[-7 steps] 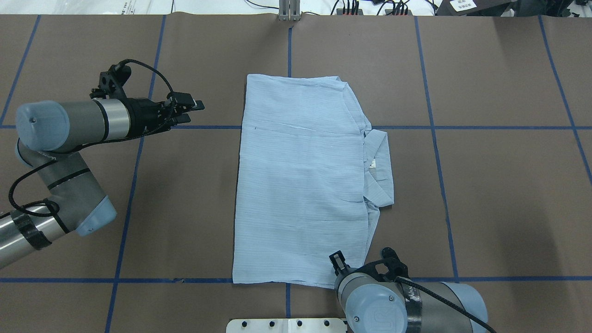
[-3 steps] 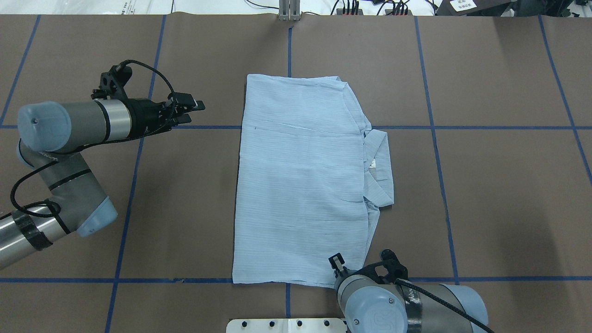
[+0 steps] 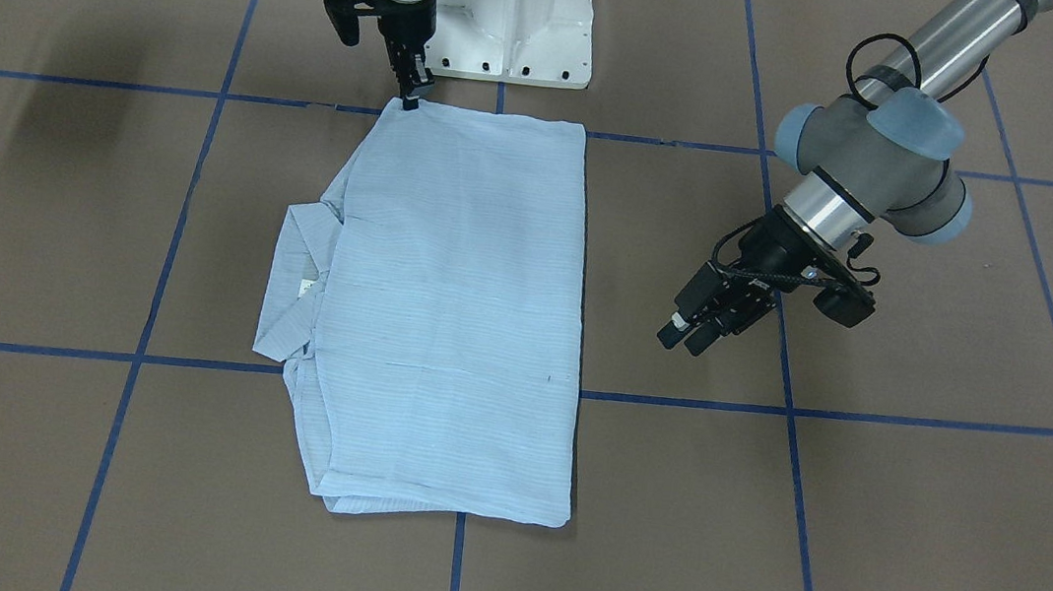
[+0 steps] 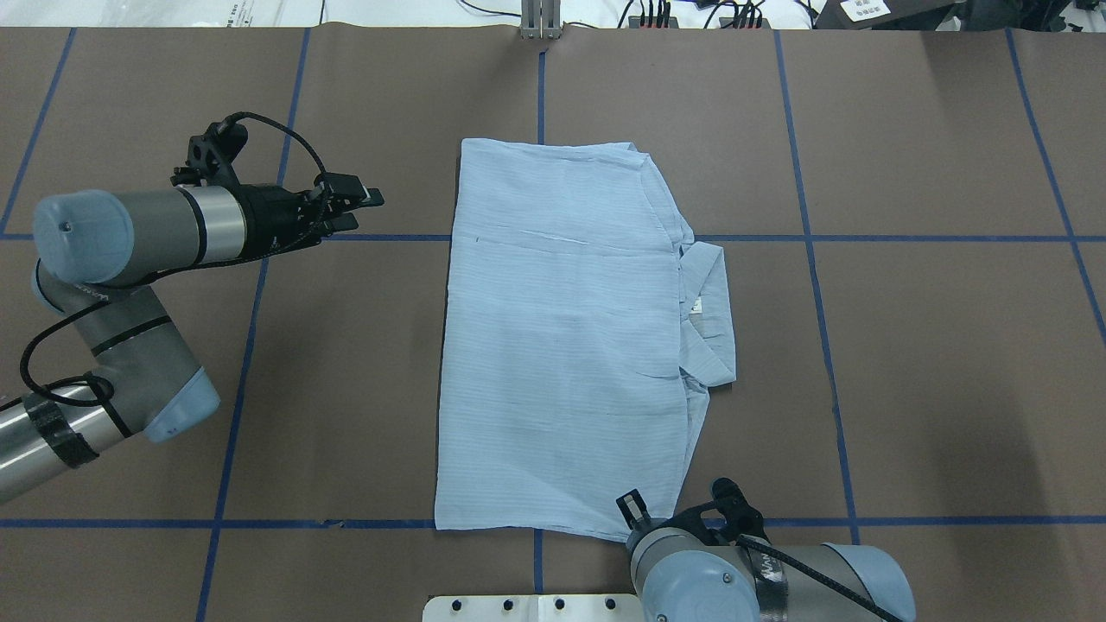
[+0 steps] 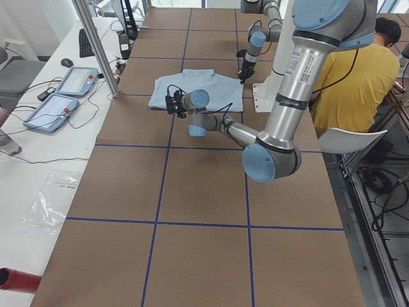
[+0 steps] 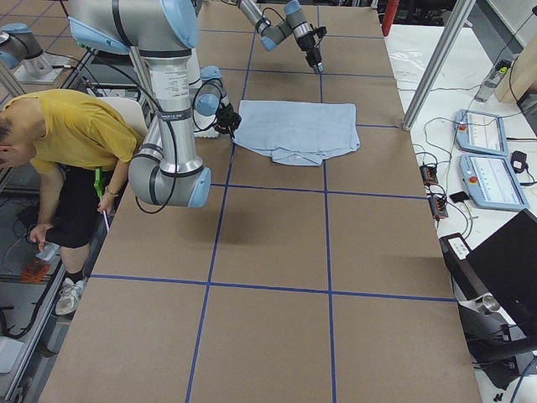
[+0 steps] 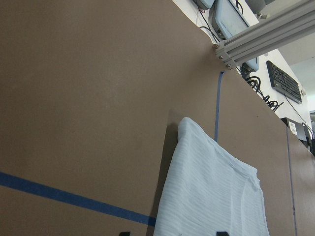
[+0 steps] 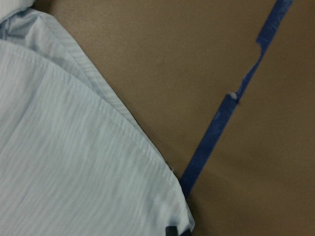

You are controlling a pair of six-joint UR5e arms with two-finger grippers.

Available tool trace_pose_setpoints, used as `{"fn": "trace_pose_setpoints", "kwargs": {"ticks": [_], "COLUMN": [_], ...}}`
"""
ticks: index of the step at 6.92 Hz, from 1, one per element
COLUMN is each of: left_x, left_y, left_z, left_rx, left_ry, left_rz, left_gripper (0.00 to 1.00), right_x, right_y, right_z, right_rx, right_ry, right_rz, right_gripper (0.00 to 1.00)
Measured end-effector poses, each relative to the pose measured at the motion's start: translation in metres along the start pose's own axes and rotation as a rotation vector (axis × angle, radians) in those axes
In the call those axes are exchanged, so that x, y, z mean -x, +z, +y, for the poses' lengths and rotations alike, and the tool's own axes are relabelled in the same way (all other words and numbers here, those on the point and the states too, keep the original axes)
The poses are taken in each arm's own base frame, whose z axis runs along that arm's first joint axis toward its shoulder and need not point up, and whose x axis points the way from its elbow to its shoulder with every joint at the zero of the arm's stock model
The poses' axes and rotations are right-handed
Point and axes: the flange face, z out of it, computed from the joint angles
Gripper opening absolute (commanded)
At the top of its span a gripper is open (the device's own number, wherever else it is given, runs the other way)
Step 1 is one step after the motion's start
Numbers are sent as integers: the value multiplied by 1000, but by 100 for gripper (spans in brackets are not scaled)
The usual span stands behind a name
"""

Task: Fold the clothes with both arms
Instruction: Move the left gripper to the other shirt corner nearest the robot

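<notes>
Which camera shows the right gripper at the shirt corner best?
Exterior front-facing: the right gripper shows whole, tips at the shirt's corner. Overhead, its arm mostly hides it. Its wrist camera shows only the corner and a fingertip; side views show it small.

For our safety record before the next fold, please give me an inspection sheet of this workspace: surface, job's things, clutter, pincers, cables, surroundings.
Surface: brown table with a blue tape grid, flat.
Job's things: light blue shirt lies flat, folded to a rectangle, with its collar sticking out toward the robot's right.
Clutter: nothing seen.
Pincers: left pincer is open, beside the shirt and apart from it. Right pincer has its tip at the shirt's corner nearest the base; whether it grips cannot be told.
Cables: black cable loops at the left wrist; none lies on the shirt.
Surroundings: person in yellow beside the robot base; control tablets on a side table.
</notes>
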Motion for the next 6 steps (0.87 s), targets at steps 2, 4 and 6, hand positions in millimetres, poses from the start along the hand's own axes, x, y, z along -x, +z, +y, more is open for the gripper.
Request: {"fn": "trace_pose_setpoints", "kwargs": {"ticks": [2, 4, 6], "left_x": [0, -7, 21], "left_y": [4, 4, -37], "left_z": [10, 34, 112], "left_rx": [5, 35, 118], "left_ry": [-17, -90, -174], "left_rz": [1, 17, 2], "left_gripper": [66, 66, 65], "right_x": [1, 5, 3], "right_y": [-4, -16, -21], "right_z": [0, -3, -5], "right_rx": [5, 14, 1], "right_ry": [0, 4, -4], "right_rz": [-2, -11, -1], "right_gripper": [0, 0, 0]}}
